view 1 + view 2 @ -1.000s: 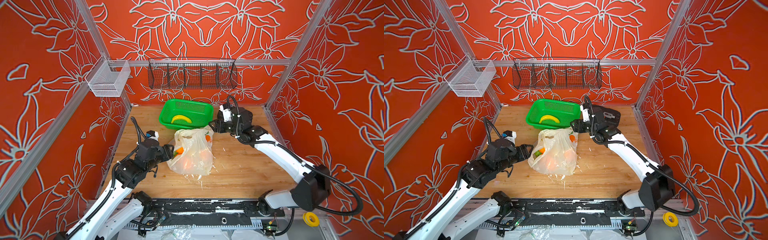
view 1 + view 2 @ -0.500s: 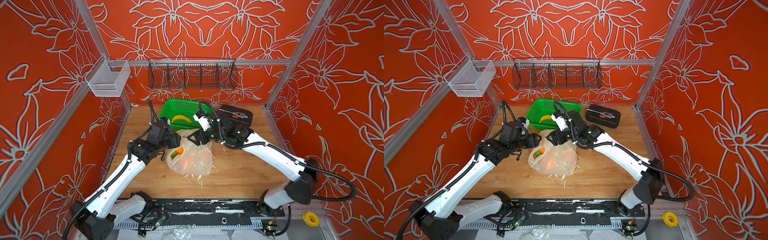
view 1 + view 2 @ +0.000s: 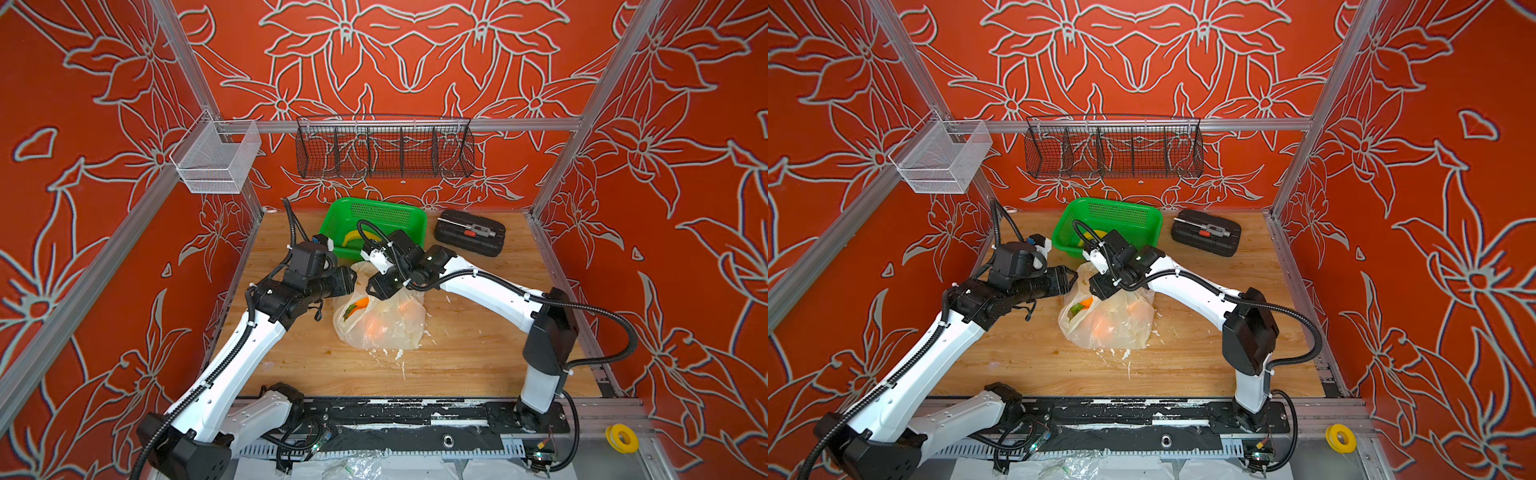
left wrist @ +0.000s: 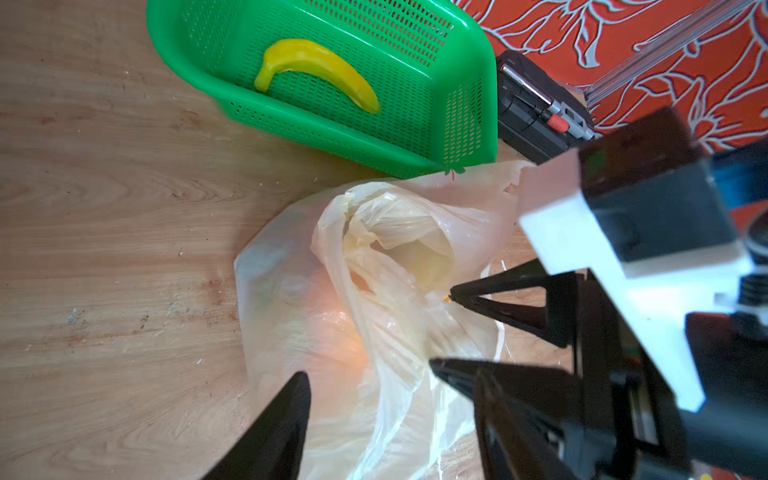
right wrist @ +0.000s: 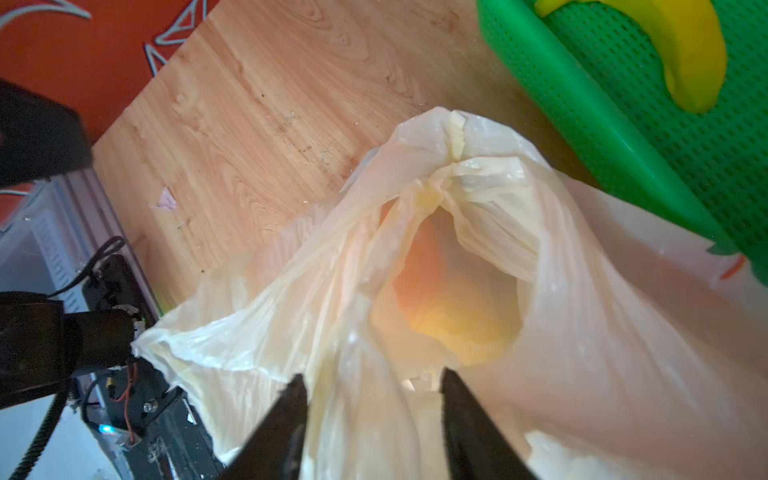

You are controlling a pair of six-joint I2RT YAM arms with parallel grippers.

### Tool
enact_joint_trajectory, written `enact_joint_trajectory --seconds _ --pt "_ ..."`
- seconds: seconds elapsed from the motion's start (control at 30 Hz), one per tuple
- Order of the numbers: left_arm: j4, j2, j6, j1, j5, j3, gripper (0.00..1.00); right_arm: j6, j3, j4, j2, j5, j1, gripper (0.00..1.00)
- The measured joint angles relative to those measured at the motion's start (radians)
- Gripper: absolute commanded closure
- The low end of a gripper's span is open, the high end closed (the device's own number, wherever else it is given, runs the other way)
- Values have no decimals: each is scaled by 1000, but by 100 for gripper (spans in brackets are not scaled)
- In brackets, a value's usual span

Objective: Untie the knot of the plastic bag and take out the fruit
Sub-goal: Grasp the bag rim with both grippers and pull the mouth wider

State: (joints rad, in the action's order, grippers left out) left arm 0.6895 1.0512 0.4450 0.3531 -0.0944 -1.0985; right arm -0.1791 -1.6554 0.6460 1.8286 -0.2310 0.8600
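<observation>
The bag (image 3: 384,322) lies between both grippers. Its film is thin, soft and slippery and sags under the fruit (image 5: 449,299), so we would take it by bunched plastic. The right gripper (image 5: 372,374) has its jaws spread astride a fold. The left gripper (image 3: 351,280) has its jaws spread at the bag's rim. The knot (image 5: 453,166) seems just beyond the right jaws, its tail hidden.

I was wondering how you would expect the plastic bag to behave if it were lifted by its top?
The plastic bag looks thin and crinkled, so it will likely be floppy and stretch upward before its load leaves the table. The fruit bulging inside probably makes it bottom-heavy and apt to swing. The glossy film may slip in a light grip.
</observation>
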Motion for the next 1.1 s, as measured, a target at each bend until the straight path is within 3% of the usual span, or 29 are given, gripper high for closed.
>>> enact_joint_trajectory --seconds 0.1,0.13,0.23,0.37,0.67,0.9,1.1 --pt "-1 0 -43 -1 -64 11 38 -10 68 -42 -45 23 0 97" --pt "-2 1 -61 -1 -95 16 38 -18 106 -59 -73 30 0 100" --pt "-6 21 -113 1 -190 18 38 -59 227 -119 -177 55 0 100" --pt "-9 60 -169 24 -219 2 40 -126 345 -200 -302 110 0 100" --pt "-17 200 -364 159 -63 -141 37 -233 556 -321 -486 203 0 100" --pt "-9 317 -513 168 127 -208 34 -277 617 -333 -579 229 0 100" --pt "44 456 -624 169 204 -270 31 -306 671 -340 -618 233 0 100"
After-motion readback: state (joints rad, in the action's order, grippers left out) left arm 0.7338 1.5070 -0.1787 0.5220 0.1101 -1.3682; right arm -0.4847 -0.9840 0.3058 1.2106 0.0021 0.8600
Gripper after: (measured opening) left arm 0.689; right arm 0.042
